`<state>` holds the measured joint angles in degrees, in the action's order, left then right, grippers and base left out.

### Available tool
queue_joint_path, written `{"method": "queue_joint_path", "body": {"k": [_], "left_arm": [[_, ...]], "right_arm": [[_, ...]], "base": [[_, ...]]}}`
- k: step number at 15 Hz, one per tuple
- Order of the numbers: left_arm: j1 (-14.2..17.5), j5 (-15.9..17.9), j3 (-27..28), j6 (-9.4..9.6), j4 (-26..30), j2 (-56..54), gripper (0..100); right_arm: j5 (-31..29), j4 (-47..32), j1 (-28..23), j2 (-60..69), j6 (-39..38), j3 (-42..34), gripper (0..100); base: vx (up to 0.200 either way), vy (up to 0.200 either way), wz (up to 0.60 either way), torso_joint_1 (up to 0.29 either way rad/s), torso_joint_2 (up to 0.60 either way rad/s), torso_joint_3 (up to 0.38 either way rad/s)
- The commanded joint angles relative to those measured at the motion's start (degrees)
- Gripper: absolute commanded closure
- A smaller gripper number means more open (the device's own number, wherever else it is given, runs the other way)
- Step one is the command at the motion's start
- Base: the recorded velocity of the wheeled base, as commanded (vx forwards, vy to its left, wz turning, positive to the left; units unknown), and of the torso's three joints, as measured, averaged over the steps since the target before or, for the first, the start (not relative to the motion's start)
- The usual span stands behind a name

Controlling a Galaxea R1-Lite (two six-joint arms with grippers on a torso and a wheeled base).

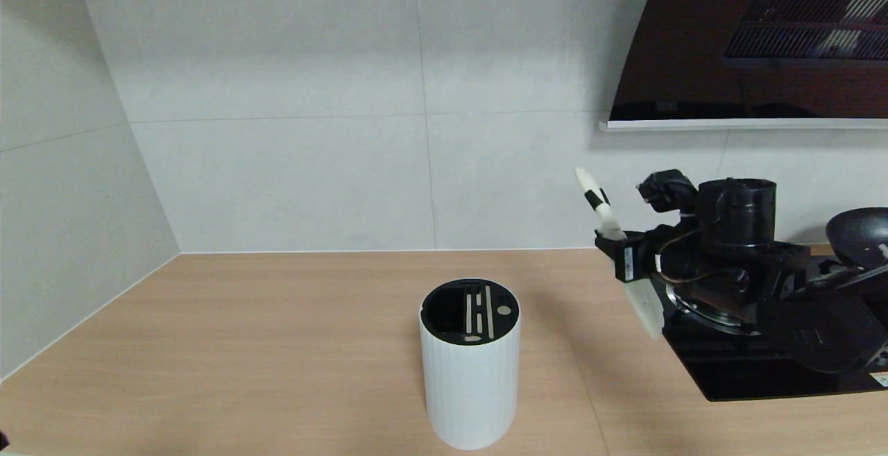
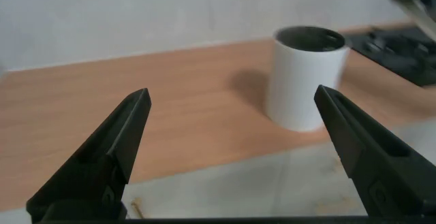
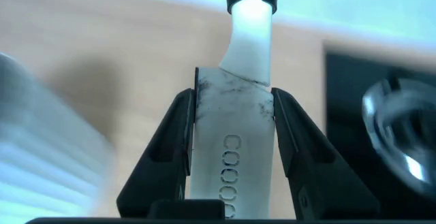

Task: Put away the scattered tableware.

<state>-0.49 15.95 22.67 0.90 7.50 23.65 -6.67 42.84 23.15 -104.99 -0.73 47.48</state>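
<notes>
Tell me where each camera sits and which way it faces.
Head view: on the head, facing forward and down at the counter, holder and stove; right pincer shows, gripping a knife.
Left wrist view: on the left wrist, facing past the open left pincer toward the holder.
Right wrist view: on the right wrist, facing along the gripped knife to the counter.
Shared: head and left wrist views both show the holder.
</notes>
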Motion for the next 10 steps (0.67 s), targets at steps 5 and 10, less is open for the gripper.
{"method": "queue_joint_path", "body": {"k": [5, 10], "left_arm": [[-21.57, 5.15, 17.32, -22.08, -18.75, 44.82, 0], [-33.70, 4.97, 13.18, -37.64, -39.23, 57.65, 0]], "right_arm": [[-1.51, -6.89, 9.37, 12.52, -2.87, 1.82, 100], [-4.23, -12.34, 21.23, 14.81, -7.62, 1.56, 100]], "base": [[0.000, 0.000, 0.00, 0.000, 0.00, 0.000], [0.000, 0.000, 0.00, 0.000, 0.00, 0.000]]}}
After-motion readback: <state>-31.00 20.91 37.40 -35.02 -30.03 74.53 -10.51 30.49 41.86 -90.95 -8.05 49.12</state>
